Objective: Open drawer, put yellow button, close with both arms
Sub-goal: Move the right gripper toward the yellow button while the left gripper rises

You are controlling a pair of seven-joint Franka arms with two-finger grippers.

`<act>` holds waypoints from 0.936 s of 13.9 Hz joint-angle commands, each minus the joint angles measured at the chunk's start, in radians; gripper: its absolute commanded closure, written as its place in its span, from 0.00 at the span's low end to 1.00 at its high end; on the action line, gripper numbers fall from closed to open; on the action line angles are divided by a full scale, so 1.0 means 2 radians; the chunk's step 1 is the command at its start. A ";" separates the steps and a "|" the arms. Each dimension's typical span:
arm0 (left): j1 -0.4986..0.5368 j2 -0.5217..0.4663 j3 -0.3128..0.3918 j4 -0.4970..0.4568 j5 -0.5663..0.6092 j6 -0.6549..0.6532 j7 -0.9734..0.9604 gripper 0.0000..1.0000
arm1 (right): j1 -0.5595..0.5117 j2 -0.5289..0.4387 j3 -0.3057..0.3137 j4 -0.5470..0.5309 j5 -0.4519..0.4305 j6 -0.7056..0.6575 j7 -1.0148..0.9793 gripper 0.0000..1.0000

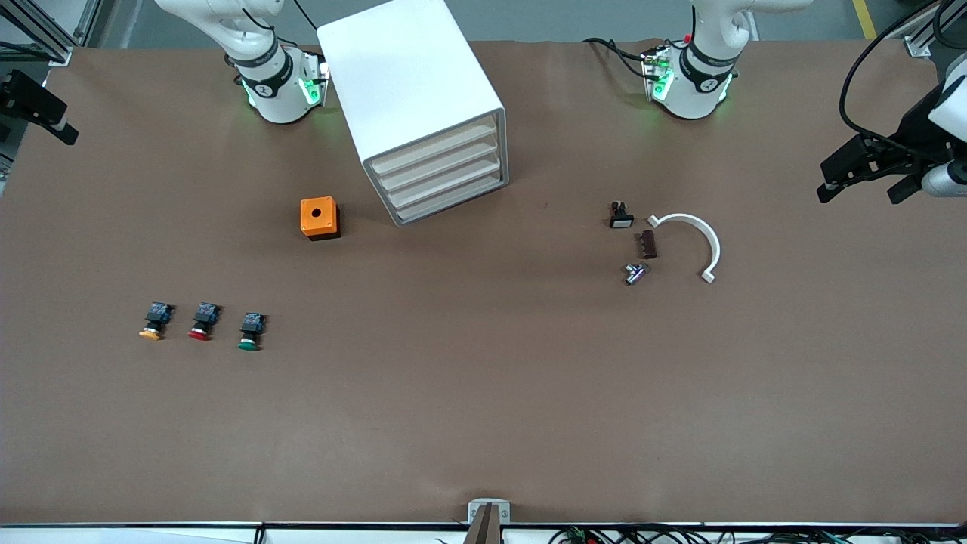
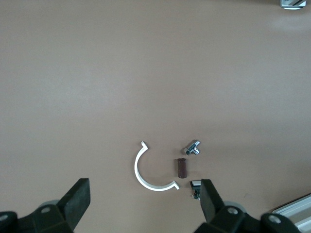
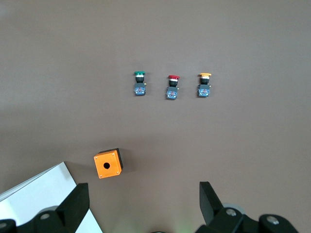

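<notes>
Brown counter (image 1: 483,393), items as found. No legible brand, label or writing on any item.

Cabinet (image 1: 412,98): white box, upper centre of the front view, 4 beige-fronted drawers, all shut. Top drawer (image 1: 434,149) closed; contents of all 4 hidden.

Orange box (image 1: 319,217): 1 round hole in its top, just beside the cabinet toward the right arm's end; interior not visible.

Push buttons, 3 in a row, lower left of the front view, well apart from the cabinet: yellow button (image 1: 154,320) at the outer end, red-capped button (image 1: 203,321) in the middle, green-capped button (image 1: 251,331) closest to centre. All lie on the counter, caps toward the front camera.

Small parts, right of centre: white half-ring clamp (image 1: 695,240), dark brown cylinder (image 1: 647,244), silver fitting (image 1: 634,273), small black-and-white switch (image 1: 620,215).

Left pincer (image 1: 861,175): right edge of the front view, raised over the counter's end, fingers spread, holding nothing.

Right pincer (image 1: 38,106): upper left edge, raised, fingers (image 3: 77,206) spread, holding nothing.
</notes>
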 commanded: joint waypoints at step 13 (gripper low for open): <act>-0.009 0.118 0.003 0.015 0.003 0.008 -0.193 0.00 | -0.013 0.087 0.006 0.016 0.001 0.004 -0.007 0.00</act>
